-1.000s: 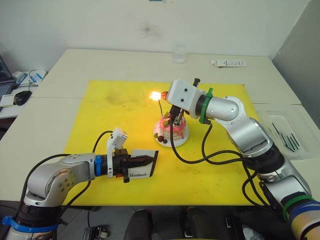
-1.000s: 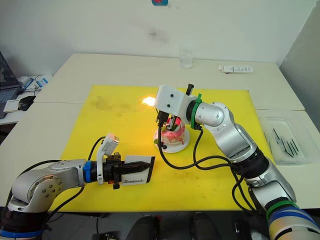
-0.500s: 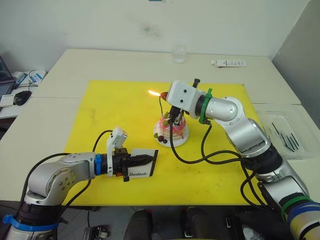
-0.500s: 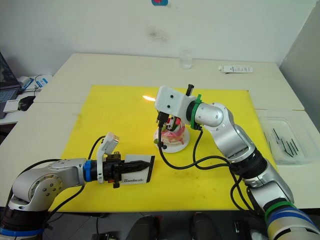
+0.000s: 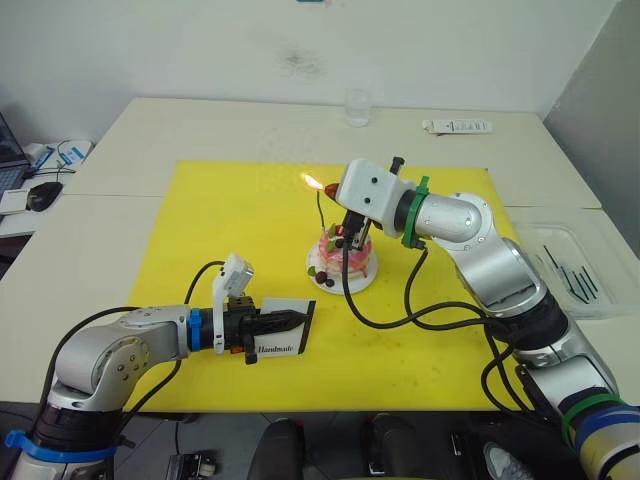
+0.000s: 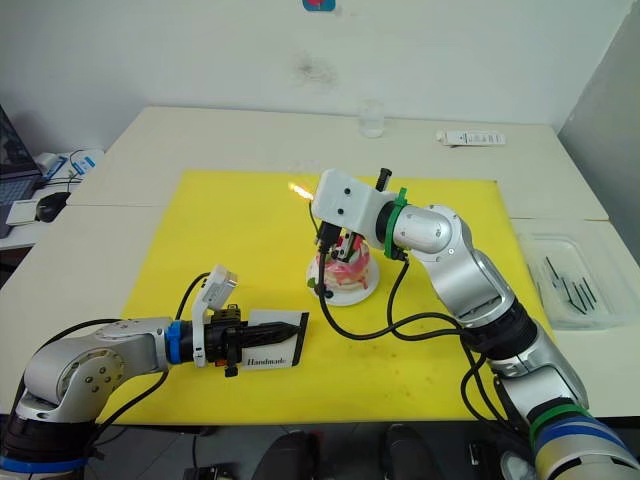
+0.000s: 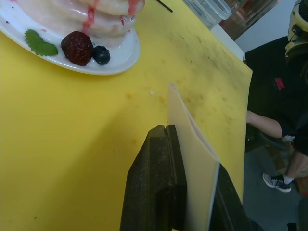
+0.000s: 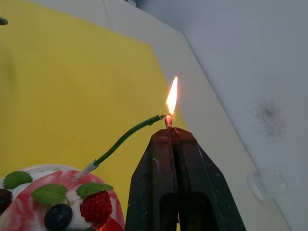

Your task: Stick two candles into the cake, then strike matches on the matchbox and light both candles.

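A yellow mat covers the table, with the cake on its white plate near the middle. Over the cake the right gripper pinches a burning match — its flame touches the green candle tip. Near the mat's front edge the left gripper clamps the matchbox upright.

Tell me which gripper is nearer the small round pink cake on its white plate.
Right. The right gripper hovers just above the cake, holding a lit match. The left gripper sits nearer the robot, clamped on the matchbox.
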You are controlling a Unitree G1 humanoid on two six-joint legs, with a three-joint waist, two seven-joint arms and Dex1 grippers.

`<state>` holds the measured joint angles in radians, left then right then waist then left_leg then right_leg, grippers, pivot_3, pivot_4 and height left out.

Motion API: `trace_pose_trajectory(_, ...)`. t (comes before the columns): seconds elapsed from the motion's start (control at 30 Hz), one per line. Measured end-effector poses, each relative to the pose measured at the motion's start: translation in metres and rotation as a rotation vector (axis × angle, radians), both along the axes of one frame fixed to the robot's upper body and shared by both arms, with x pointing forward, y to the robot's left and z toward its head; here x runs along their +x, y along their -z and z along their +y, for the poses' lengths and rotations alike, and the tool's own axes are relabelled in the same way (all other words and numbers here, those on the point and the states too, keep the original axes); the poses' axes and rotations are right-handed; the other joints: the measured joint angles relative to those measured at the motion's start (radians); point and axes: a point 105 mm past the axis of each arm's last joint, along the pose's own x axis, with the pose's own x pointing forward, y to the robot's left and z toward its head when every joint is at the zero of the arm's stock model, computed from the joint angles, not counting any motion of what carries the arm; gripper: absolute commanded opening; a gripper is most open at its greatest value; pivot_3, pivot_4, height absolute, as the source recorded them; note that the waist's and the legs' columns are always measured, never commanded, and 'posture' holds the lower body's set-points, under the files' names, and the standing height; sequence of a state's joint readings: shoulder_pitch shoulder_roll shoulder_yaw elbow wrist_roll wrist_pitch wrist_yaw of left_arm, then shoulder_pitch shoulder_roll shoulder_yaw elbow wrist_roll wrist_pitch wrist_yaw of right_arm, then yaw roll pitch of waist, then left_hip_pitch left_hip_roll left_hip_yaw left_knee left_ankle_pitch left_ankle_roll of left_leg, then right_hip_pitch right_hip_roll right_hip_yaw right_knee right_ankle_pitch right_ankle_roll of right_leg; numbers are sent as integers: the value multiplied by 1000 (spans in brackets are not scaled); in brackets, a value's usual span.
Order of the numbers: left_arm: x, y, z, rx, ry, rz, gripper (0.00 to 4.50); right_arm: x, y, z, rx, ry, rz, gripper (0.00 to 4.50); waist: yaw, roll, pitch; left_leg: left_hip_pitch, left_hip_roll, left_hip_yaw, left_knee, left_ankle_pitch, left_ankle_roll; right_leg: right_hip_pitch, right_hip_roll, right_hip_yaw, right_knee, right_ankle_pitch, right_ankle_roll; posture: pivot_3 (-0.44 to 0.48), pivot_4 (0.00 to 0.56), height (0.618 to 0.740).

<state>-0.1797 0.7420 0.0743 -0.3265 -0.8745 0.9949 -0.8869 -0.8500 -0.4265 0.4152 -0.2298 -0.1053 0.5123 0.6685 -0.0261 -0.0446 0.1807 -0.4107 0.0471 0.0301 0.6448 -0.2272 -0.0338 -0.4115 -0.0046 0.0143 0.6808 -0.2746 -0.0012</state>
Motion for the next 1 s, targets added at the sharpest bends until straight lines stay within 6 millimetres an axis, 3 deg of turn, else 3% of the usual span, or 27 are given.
trace_pose_trajectory(0.57,1,2,3,1,-2,5,0,-2,-1,2,23,-9,20,15,0,0,0,0,0,0,0,0,0,0,0,0,0,0,0,0,150,740)
trace_pose_trajectory(1.0,5,0,3,9,0,-6,0,-47,-36,-27,202,-102,274,15,0,0,0,0,0,-1,0,0,0,0,0,-1,0,0,0,0,150,740)
